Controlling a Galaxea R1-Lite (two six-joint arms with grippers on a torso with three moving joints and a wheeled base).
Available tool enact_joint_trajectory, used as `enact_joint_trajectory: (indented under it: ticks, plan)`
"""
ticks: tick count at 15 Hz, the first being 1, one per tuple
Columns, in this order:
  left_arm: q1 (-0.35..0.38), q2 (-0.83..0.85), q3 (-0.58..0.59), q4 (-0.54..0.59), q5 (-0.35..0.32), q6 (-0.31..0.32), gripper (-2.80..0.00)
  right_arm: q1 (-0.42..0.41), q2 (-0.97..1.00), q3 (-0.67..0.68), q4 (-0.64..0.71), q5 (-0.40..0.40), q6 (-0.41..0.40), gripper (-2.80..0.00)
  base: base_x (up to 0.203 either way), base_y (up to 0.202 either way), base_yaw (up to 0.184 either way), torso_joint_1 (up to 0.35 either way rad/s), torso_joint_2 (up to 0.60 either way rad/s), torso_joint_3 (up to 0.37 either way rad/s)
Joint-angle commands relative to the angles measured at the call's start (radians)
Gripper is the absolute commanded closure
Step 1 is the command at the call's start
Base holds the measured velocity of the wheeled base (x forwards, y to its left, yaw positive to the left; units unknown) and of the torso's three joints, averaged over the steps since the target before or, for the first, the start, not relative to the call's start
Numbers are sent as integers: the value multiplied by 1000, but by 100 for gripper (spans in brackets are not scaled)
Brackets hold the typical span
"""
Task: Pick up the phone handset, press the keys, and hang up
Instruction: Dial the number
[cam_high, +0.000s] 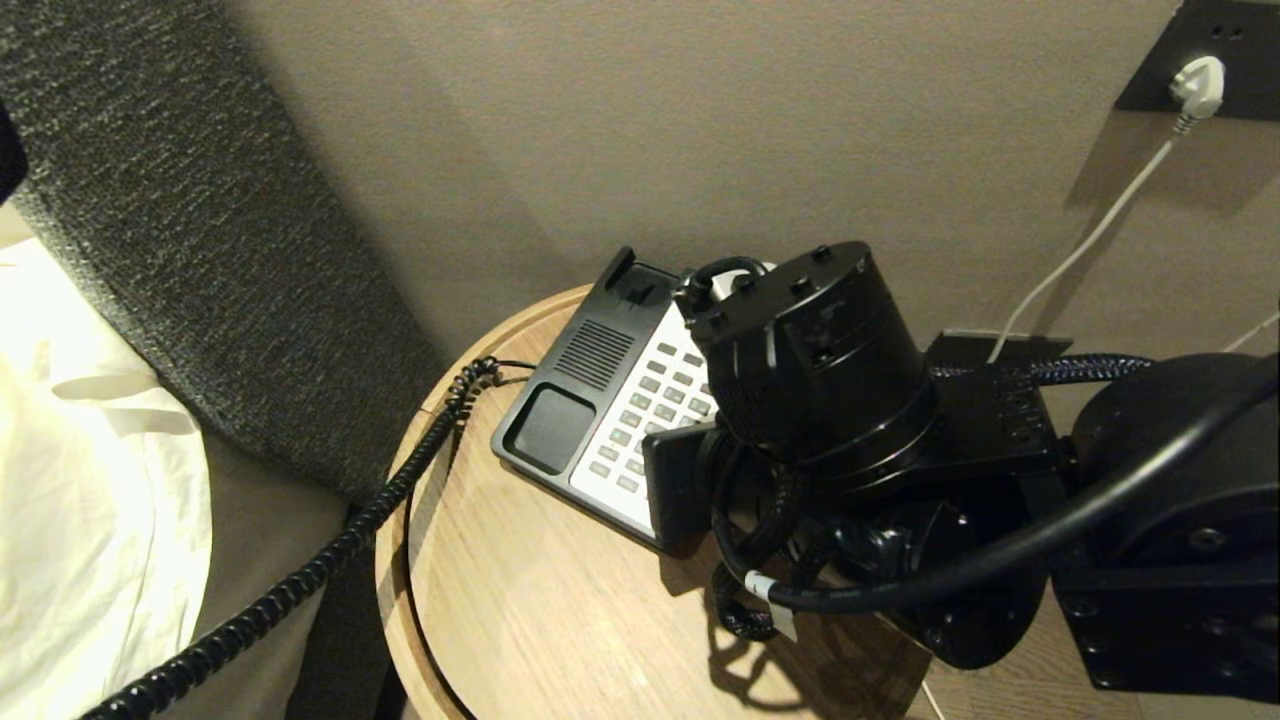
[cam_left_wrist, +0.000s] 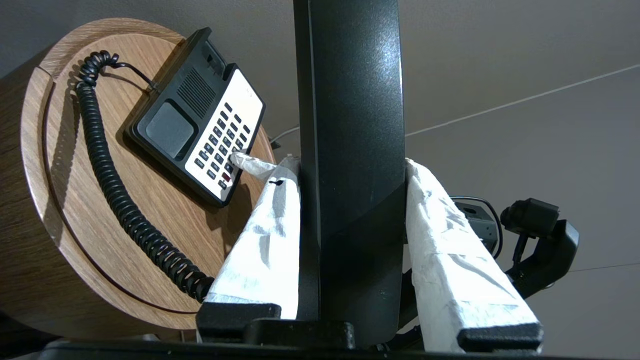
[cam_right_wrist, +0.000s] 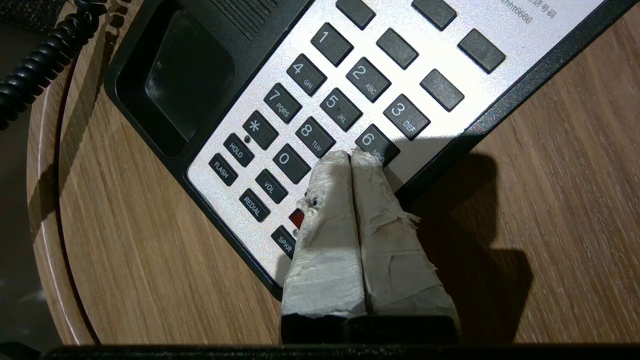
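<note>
The phone handset (cam_left_wrist: 350, 100) stands upright, clamped between the white-taped fingers of my left gripper (cam_left_wrist: 352, 165); it is outside the head view. Its coiled cord (cam_high: 400, 490) runs off the table's left edge. The black-and-white phone base (cam_high: 560, 400) lies on the round wooden table (cam_high: 560, 620), its cradle (cam_high: 548, 428) empty. My right gripper (cam_right_wrist: 350, 156) is shut with nothing in it. Its taped tips rest on the keys (cam_right_wrist: 340, 109), just below the 8 and 6. The right arm (cam_high: 810, 370) hides the base's right side in the head view.
A bed with white sheets (cam_high: 90, 480) and a grey padded headboard (cam_high: 200, 230) stand left of the table. The wall is close behind, with a white plug (cam_high: 1200, 85) and cable in a socket at the upper right.
</note>
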Motion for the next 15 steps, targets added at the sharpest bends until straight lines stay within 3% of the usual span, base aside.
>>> enact_joint_trajectory:
  ticks: [1, 15]
  plan:
    - [0, 1, 0, -1, -1, -6, 0, 1, -3, -1, 4, -2, 2, 0, 0, 0, 0, 0, 0, 0]
    - [0, -4, 10, -1, -16, -8, 0, 33, -11, -32, 10, 1, 2, 0, 0, 0, 0, 0, 0, 0]
